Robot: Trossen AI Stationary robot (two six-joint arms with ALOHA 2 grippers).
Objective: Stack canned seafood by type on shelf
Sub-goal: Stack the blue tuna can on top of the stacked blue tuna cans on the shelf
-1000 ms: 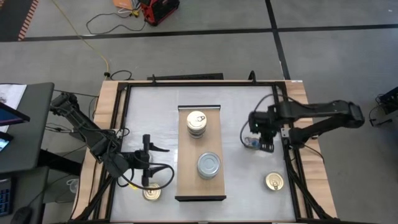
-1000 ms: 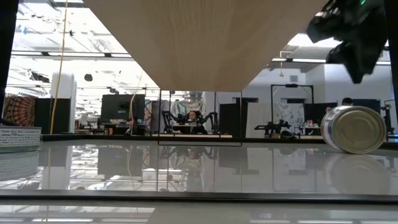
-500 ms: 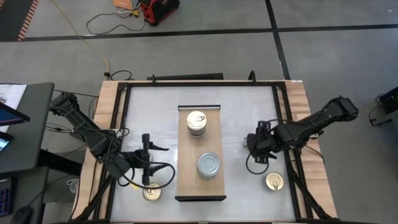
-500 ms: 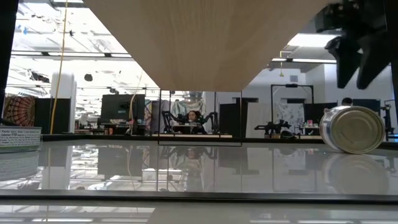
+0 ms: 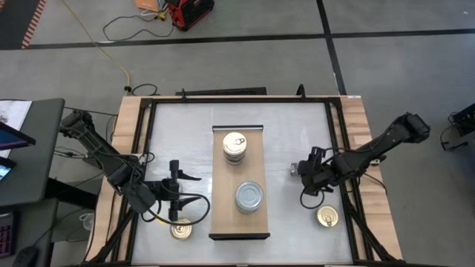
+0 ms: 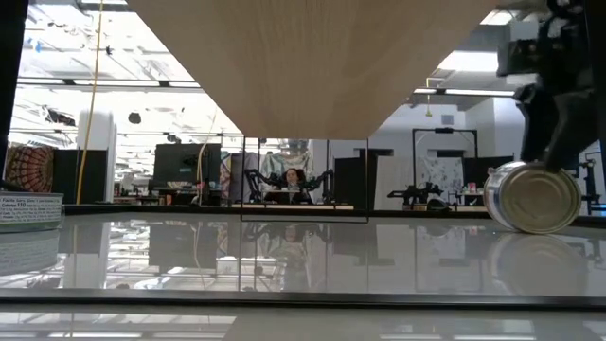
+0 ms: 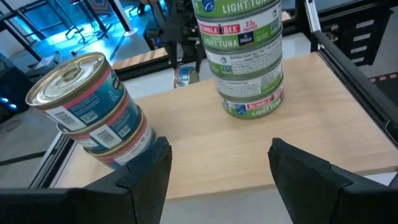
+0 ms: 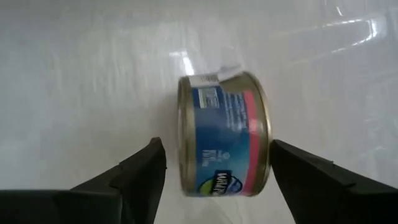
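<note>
Table: white tabletop (image 5: pixel 185 141) inside a dark frame, with light-wood side rails; it carries the shelf, the loose tins and both arms.
Shelf: long light-wood board (image 5: pixel 239 219) with dark trim at its two short ends, lying lengthwise along the middle of the table between the two arms.
Left arm: reaches in from the table's left edge; the left gripper (image 5: pixel 175 189) hovers well above the tabletop just beside the shelf's left long side, pointing at the board. Its fingers (image 7: pixel 143 177) stand apart with nothing between them.
Right arm: reaches in from the table's right edge, bent low over the tabletop to the right of the shelf. The right gripper (image 8: pixel 211 171) points down at a tin lying on its side; its fingers (image 8: pixel 134 171) are spread wide on either flank of that tin, apart from it, gripping nothing.
Green-label stack: tins with plain silver-grey lid, stacked upright on the near half of the shelf; the left wrist view shows several tins (image 7: pixel 245 59) one on another.
Blue-label stack: tins with gold pull-tab lid, upright on the far half of the shelf; the left wrist view shows three tins (image 7: pixel 93 109) stacked.
Tipped tin: blue-and-pink label (image 8: pixel 224 144), lying on its side on the white tabletop right of the shelf, under the right gripper; in the low view (image 6: pixel 532 197) its flat end faces the camera.
Loose tin, right: gold lid (image 5: pixel 327 216), upright near the table's front right corner.
Loose tin, left: gold lid (image 5: pixel 181 230), upright near the front, just beside the left gripper.
</note>
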